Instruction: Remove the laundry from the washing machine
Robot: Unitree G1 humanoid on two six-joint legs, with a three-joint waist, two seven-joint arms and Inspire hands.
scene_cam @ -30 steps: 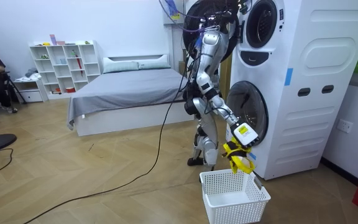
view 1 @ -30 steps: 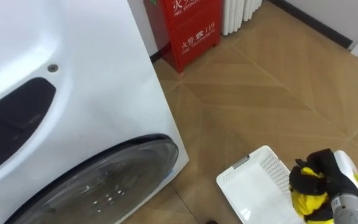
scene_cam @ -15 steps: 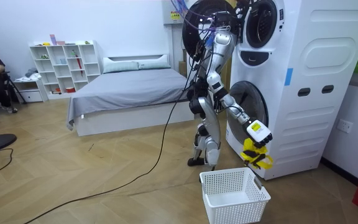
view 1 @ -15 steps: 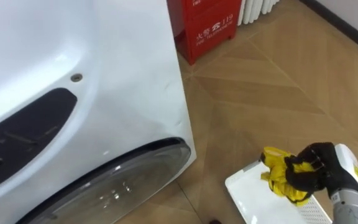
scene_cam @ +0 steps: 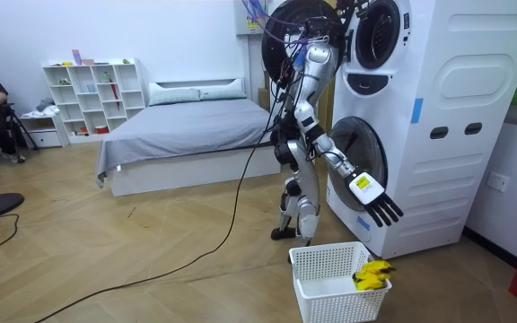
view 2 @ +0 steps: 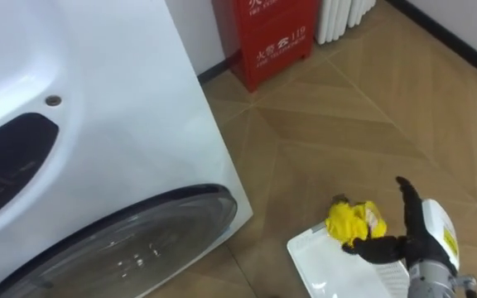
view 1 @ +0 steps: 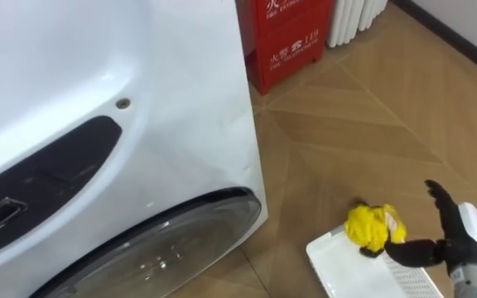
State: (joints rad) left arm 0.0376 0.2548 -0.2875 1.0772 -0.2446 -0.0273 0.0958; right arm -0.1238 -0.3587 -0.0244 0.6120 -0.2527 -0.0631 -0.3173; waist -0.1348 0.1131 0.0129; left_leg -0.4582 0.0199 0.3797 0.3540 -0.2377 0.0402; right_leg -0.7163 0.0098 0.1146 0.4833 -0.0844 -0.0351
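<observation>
**Ops:** Status on the right hand [view 1: 460,240]?

**Me:** Fingers [view 1: 436,197] are spread wide and hold nothing. The hand hangs just over the white slatted plastic basket [view 1: 331,266] on the floor, in front of the white front-loading washing machine [view 1: 180,124].

**Ops:** And the garment?

**Me:** The crumpled yellow cloth [view 1: 369,228] is in the basket. It lies bunched at the corner against the rim, not in the middle. The room view agrees: it's up at the rim, on the basket's right side.

**Ops:** Risks?

**Me:** I see three. One lower finger looks to be touching the cloth, or just beside it. If a fold is hooked, I'd drag the cloth back over the rim when I lift the hand. The bundle also rides high at the edge, so a nudge could tip it onto the floor. And the basket looks light, so a low swing of the arm could shove or flip it.

**Ops:** Mitigation?

**Me:** I'd raise the hand straight up with the fingers flat, then confirm the cloth stays put before turning to the drum.
</observation>
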